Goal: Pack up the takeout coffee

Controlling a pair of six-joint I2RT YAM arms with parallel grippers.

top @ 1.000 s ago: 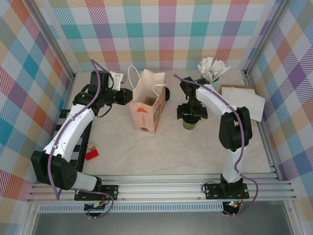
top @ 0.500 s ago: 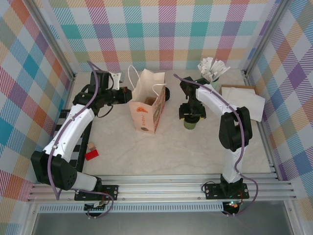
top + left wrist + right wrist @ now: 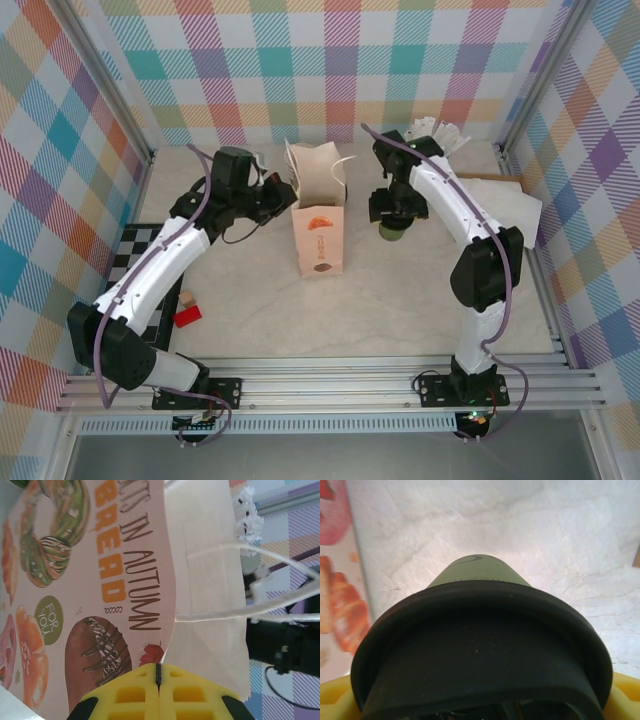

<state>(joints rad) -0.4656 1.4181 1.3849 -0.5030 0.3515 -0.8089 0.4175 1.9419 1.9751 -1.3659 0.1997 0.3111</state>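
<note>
The takeout coffee (image 3: 390, 230), an olive-green cup under a black lid (image 3: 480, 655), hangs in my right gripper (image 3: 392, 214), which is shut on it just right of the paper bag (image 3: 320, 235). In the right wrist view the yellow fingertips (image 3: 335, 702) flank the lid and the green cup body (image 3: 480, 572) points down at the marble table. The bag stands upright with its mouth (image 3: 316, 170) open. My left gripper (image 3: 159, 672) is shut on the bag's top edge (image 3: 172, 645), and its white handles (image 3: 240, 612) hang over the cream inside.
A mug of white sachets (image 3: 436, 140) stands at the back right beside white napkins (image 3: 505, 205). A red block and a wooden block (image 3: 187, 312) lie at the front left next to a checkered board (image 3: 135, 250). Plaid walls enclose the table.
The left gripper closed on the bag's edge and swung the bag right, turning its printed face forward. The right gripper closed on the cup and carried it slightly toward the back.
</note>
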